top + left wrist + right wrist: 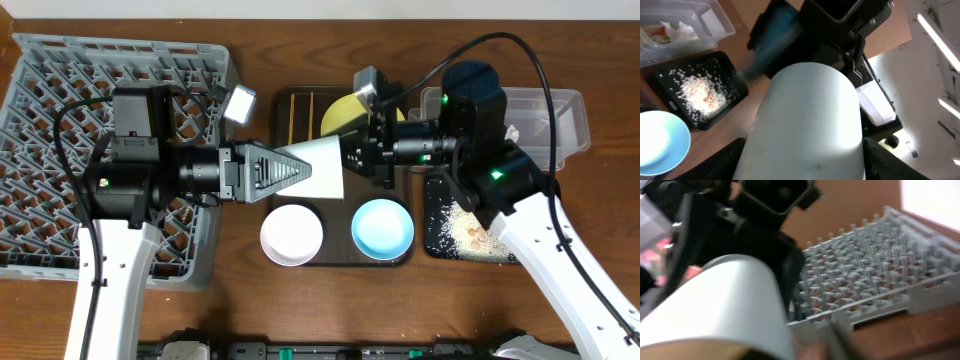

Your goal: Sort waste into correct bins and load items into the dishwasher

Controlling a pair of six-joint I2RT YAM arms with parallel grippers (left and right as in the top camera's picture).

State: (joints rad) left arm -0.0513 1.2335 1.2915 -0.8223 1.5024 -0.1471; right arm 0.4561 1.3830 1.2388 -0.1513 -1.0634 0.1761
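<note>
Two bowls sit side by side on the brown tray (338,245) below the arms, a white bowl (292,235) and a blue bowl (383,228). The yellow plate (342,115) at the tray's far edge is partly covered by the right gripper (355,155). Just right of the brown tray lies the black tray (436,215), strewn with rice, and beyond it the clear box (562,115), largely hidden under the right arm. The left wrist view shows a tissue (684,31) and a coloured wrapper (655,32) inside the box. The grey rack (60,100) stands at the left, partly under the left arm. Above the brown tray a cup (325,170) lies sideways in the air between the two grippers. The left gripper (298,170) pinches it at the narrow end, a finger on either side; the right gripper meets its wide end, but whether it clamps there I cannot tell. The cup is plain, smooth, white and tapered; the rack is a plastic lattice of thin pegs
</note>
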